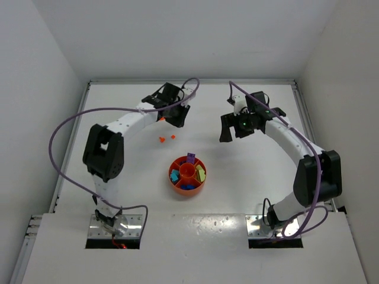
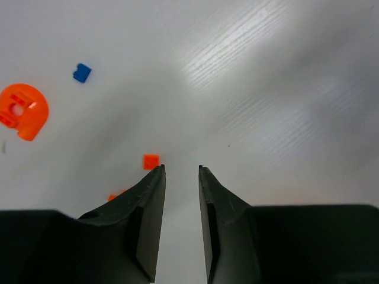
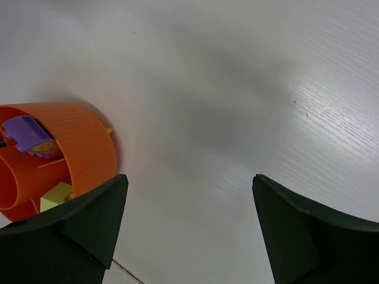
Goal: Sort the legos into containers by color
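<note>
Pointing down at the white desk (image 2: pixel 266 89), the left pincer (image 2: pixel 182 168) is narrowed to a slim gap with nothing between the fingers.

- A small orange brick (image 2: pixel 151 161) lies on the desk just past the left fingertip. The finger is not touching it.
- A second orange bit (image 2: pixel 116 195) is half hidden behind that same finger.
- Ahead and to the left of this pincer lies a curved orange piece (image 2: pixel 23 110). Beyond it is a loose blue brick (image 2: pixel 82 73). Each lies apart from the other.

Seen from above, the round orange tray (image 1: pixel 188 193) sits well apart from both pincers, toward the arm bases and roughly between the two.

- Side wedge toward the left pincer: blue pieces (image 1: pixel 174 176).
- Far wedge: purple brick (image 1: pixel 190 157).
- Side wedge toward the right pincer: yellow-green brick (image 1: pixel 201 173).
- The centre cup looks orange inside. What it holds cannot be told.

The right pincer (image 3: pixel 188 177) is spread wide and empty, with bare desk between the fingers. In its wrist view the tray wall stands just beyond the left finger, not touching. The purple brick and the yellow-green brick show over the rim.
</note>
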`<state>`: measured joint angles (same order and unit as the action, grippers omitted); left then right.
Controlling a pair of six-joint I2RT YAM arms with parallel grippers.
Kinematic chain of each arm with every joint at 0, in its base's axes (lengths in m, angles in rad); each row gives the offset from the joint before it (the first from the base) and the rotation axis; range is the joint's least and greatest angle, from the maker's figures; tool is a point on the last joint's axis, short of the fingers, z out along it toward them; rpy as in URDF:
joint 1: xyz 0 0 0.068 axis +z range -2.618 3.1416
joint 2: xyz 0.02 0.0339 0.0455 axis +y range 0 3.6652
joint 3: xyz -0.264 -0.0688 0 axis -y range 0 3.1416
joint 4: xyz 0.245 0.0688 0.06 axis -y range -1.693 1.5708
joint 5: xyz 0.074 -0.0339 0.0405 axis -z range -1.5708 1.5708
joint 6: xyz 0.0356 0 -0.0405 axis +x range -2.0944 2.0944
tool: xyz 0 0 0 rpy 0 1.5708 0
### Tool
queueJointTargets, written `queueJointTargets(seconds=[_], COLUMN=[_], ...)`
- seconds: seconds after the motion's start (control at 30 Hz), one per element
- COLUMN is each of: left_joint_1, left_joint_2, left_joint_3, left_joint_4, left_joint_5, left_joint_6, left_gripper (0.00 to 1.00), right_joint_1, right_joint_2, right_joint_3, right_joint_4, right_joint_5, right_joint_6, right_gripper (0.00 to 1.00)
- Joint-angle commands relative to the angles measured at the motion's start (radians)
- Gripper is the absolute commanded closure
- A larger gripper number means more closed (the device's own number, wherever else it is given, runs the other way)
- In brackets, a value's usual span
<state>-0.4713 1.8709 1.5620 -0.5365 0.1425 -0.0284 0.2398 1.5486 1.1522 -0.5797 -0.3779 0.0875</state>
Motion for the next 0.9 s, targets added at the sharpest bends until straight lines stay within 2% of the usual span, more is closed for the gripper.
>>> queueJointTargets(seconds=[0.0,0.23,0.4,0.53,0.6,0.7,0.87], left_joint_1=[0.023,0.118,0.138,0.148,0.148,0.157,0.166], left_joint_2=[0.046,0.221,0.304,0.361,0.382,0.437,0.507], left_joint_3=[0.07,0.24,0.314,0.362,0.374,0.423,0.529], left_joint_4=[-0.028,-0.048,-0.091,-0.117,-0.117,-0.117,-0.117], left_joint_5=[0.028,0.144,0.203,0.241,0.255,0.267,0.244], left_joint_6=[0.076,0.255,0.337,0.398,0.418,0.441,0.43], left_gripper=[0.66,0.59,0.53,0.53,0.6,0.63,0.62], right_joint_1=[0.0,0.0,0.0,0.0,0.0,0.0,0.0], right_joint_2=[0.008,0.038,0.056,0.056,0.056,0.056,0.056], right_joint_3=[0.035,0.035,0.035,0.035,0.035,0.035,0.035], right_joint_4=[-0.002,-0.002,-0.002,-0.002,-0.002,-0.002,-0.002], right_joint_5=[0.008,0.008,-0.001,-0.001,-0.001,-0.001,-0.001], right_joint_6=[0.006,-0.003,-0.003,-0.003,-0.003,-0.003,-0.003], right_gripper=[0.14,0.14,0.14,0.14,0.14,0.14,0.14])
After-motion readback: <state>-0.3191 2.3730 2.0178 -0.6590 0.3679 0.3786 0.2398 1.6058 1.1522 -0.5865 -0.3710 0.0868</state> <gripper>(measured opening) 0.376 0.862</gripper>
